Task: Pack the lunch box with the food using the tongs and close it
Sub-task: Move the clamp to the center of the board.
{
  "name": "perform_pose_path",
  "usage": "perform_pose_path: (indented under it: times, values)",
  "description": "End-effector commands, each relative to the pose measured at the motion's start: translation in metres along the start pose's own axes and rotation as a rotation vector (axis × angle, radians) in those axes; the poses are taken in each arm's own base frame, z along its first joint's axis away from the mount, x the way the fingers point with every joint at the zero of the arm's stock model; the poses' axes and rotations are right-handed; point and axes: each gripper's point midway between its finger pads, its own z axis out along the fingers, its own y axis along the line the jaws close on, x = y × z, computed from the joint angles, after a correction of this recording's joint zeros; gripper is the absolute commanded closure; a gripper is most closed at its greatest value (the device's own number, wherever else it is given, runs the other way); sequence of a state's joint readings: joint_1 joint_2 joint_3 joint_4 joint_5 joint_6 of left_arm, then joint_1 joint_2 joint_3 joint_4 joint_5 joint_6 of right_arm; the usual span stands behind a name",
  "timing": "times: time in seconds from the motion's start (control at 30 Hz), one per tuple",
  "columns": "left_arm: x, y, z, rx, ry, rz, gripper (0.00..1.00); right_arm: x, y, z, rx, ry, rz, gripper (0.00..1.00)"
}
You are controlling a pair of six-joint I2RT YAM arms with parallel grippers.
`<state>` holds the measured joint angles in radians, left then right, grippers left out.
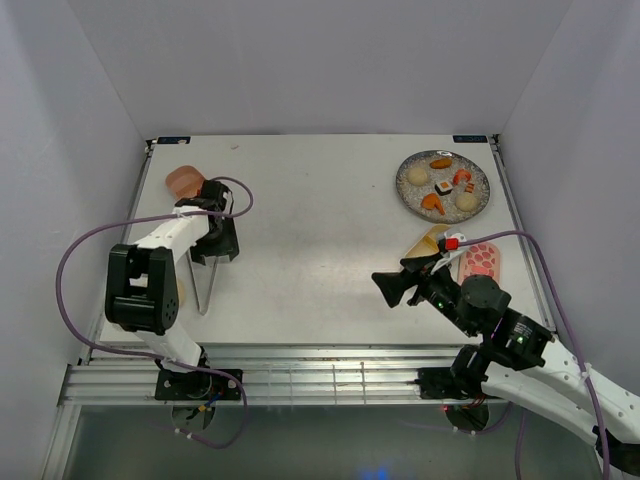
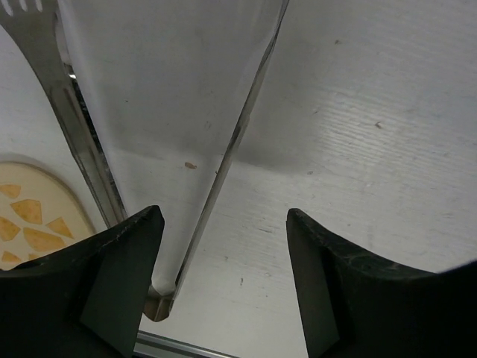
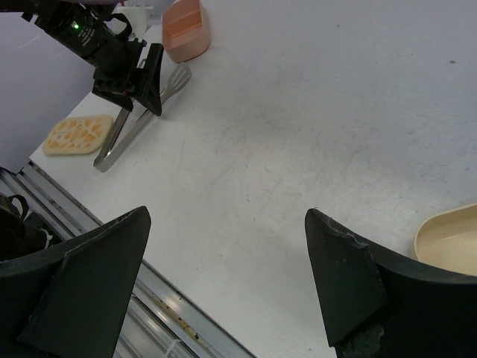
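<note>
Showing the approach to the tongs. Top view: the left gripper (image 1: 213, 255) is lowered over the tongs (image 1: 205, 285), which lie flat on the table (image 1: 320, 230) near the pink tray (image 1: 185, 182). The food (image 1: 444, 186) waits on the plate (image 1: 445, 214). The right gripper (image 1: 385, 290) hangs spread and empty beside the tan tray (image 1: 430, 242), probably parked clear.

Left wrist view: jaws apart, straddling the tongs above their hinge. One blade runs just beside one of the fingers (image 2: 112, 291) and the other lies between them, so nothing is gripped yet. The tan lid (image 2: 30, 216) lies alongside.

Right wrist view: wide, empty jaws over bare table, with the tongs well apart across it.
</note>
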<state>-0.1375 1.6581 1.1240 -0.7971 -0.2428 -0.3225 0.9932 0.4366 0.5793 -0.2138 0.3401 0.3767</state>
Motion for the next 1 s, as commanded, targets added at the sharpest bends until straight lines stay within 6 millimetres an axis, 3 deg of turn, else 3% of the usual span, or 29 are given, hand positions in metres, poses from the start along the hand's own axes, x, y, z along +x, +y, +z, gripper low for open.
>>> perform_pose_path:
  times: [0.0, 0.2, 0.33, 0.37, 0.47, 0.53, 0.7, 0.97]
  values:
    - [0.004, -0.001, 0.009, 0.031, 0.013, 0.007, 0.23, -0.002, 0.0, -0.002, -0.008, -0.015, -0.018, 0.1]
    - [0.012, -0.006, 0.024, 0.049, 0.058, 0.03, 0.32, 0.0, -0.002, -0.003, 0.003, -0.005, -0.022, 0.1]
    - [0.012, -0.016, 0.024, 0.098, 0.071, 0.031, 0.52, -0.001, -0.002, -0.003, 0.004, -0.002, -0.019, 0.1]
    - [0.011, -0.018, 0.022, 0.109, 0.07, 0.029, 0.65, -0.001, -0.002, -0.004, 0.006, 0.0, -0.02, 0.1]
    - [0.002, -0.026, 0.009, 0.16, 0.037, 0.012, 0.83, 0.001, -0.004, -0.002, 0.013, 0.001, -0.02, 0.1]
    - [-0.004, -0.031, 0.0, 0.186, 0.016, -0.016, 0.87, 0.005, -0.005, 0.001, 0.021, 0.01, -0.02, 0.1]
    - [-0.011, -0.068, -0.016, 0.266, 0.006, -0.035, 1.0, 0.022, -0.004, 0.015, 0.032, 0.078, -0.027, 0.09]
    - [0.007, -0.143, -0.012, 0.269, 0.052, 0.041, 1.0, 0.042, -0.005, 0.022, 0.021, 0.137, -0.051, 0.1]
